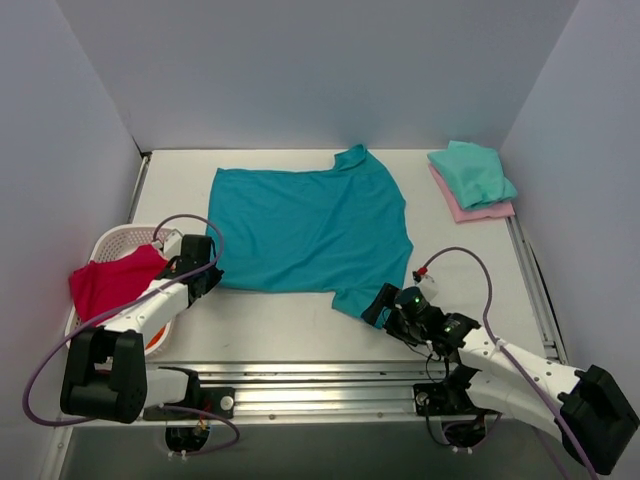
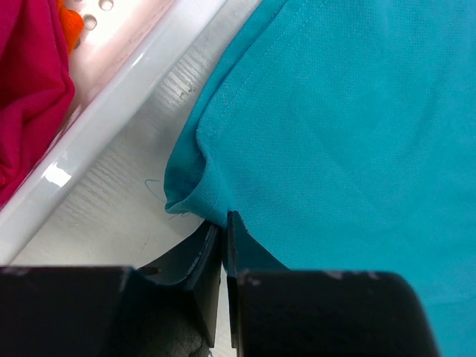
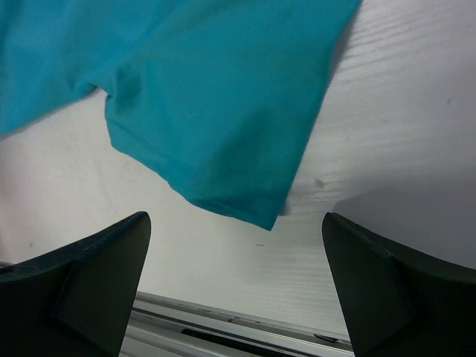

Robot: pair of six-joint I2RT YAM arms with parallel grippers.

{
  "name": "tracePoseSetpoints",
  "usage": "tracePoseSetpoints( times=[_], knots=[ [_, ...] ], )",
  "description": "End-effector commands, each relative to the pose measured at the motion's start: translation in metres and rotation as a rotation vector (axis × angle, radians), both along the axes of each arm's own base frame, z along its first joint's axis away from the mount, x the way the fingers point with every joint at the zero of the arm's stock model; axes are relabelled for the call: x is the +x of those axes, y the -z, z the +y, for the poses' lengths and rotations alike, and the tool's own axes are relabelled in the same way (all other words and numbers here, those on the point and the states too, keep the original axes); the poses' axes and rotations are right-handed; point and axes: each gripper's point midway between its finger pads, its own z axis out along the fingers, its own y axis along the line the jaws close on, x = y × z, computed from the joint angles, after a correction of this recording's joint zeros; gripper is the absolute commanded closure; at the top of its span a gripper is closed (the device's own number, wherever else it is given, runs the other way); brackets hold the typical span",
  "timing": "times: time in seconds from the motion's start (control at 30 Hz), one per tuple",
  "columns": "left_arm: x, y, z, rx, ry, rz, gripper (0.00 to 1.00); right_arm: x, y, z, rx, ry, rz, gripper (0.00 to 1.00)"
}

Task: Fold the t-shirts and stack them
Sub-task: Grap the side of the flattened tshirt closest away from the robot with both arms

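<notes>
Item one: the teal t-shirt [image 1: 305, 228] lies spread flat in the middle of the table [image 1: 300, 325]. Its neckline is at the right edge, and one short sleeve [image 1: 362, 298] juts toward the near right. The cloth is smooth over most of its area. I see a small raised fold at the near left corner, by the hem.

Item two: the mint-green t-shirt [image 1: 472, 172] is folded and sits on top of the folded pink t-shirt [image 1: 482, 210] in the far right corner, well apart from the teal one. The pink edge shows along the near and left sides of that stack.

Item three: the left gripper [image 2: 223, 232] is at the teal shirt's near left corner. Its jaws are drawn almost together and pinch the hem there, with the fabric bunched just ahead of the fingertips.

Item four: the right gripper [image 3: 234, 223] stands low over the table at the end of the sleeve. Its jaws are spread wide, one finger to each side of the sleeve's hem, and hold nothing. From the right wrist view I cannot tell whether the fingers touch the tabletop.

Item five: a white basket [image 1: 120, 238] sits at the left edge, just beside the left gripper. A magenta cloth [image 1: 112, 280] hangs over its rim, and something orange [image 2: 71, 18] shows inside it, too small to identify.
</notes>
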Motion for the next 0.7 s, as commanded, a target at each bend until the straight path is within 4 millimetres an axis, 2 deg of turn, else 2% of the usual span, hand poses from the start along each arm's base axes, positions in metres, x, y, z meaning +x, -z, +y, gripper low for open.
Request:
tracePoseSetpoints(
  times=[0.0, 0.03, 0.1, 0.3, 0.4, 0.43, 0.47, 0.5, 0.6, 0.63, 0.67],
  knots=[
    [0.006, -0.010, 0.002, -0.009, 0.006, -0.057, 0.86, -0.003, 0.015, 0.002, -0.027, 0.021, 0.027, 0.05],
    [0.006, -0.010, 0.002, -0.007, 0.004, -0.056, 0.86, -0.004, 0.020, -0.001, -0.046, 0.025, 0.042, 0.05],
    [0.006, -0.011, 0.003, -0.008, 0.005, -0.059, 0.86, 0.003, 0.017, 0.006, -0.025, 0.024, 0.016, 0.05],
    [0.006, -0.011, 0.005, -0.005, 0.001, -0.060, 0.86, 0.007, 0.025, 0.011, -0.033, 0.021, 0.027, 0.07],
    [0.006, -0.009, 0.005, -0.006, 0.001, -0.058, 0.86, 0.006, 0.029, 0.011, -0.042, 0.015, 0.035, 0.17],
    [0.006, -0.008, 0.005, -0.006, 0.001, -0.055, 0.86, 0.006, 0.029, 0.011, -0.043, 0.011, 0.034, 0.31],
    [0.006, -0.008, 0.005, -0.005, 0.000, -0.055, 0.86, 0.006, 0.029, 0.011, -0.047, 0.010, 0.034, 0.39],
    [0.006, -0.008, 0.005, -0.005, 0.000, -0.055, 0.86, 0.006, 0.027, 0.011, -0.043, 0.012, 0.030, 0.55],
    [0.005, -0.007, 0.006, -0.005, 0.000, -0.052, 0.86, 0.006, 0.024, 0.005, -0.067, 0.024, 0.023, 0.76],
    [0.006, -0.008, 0.006, -0.006, 0.000, -0.055, 0.86, 0.008, 0.020, 0.004, -0.065, 0.029, 0.011, 0.86],
    [0.006, -0.009, 0.006, -0.006, 0.000, -0.058, 0.86, 0.006, 0.020, 0.000, -0.082, 0.033, 0.016, 0.90]
  ],
)
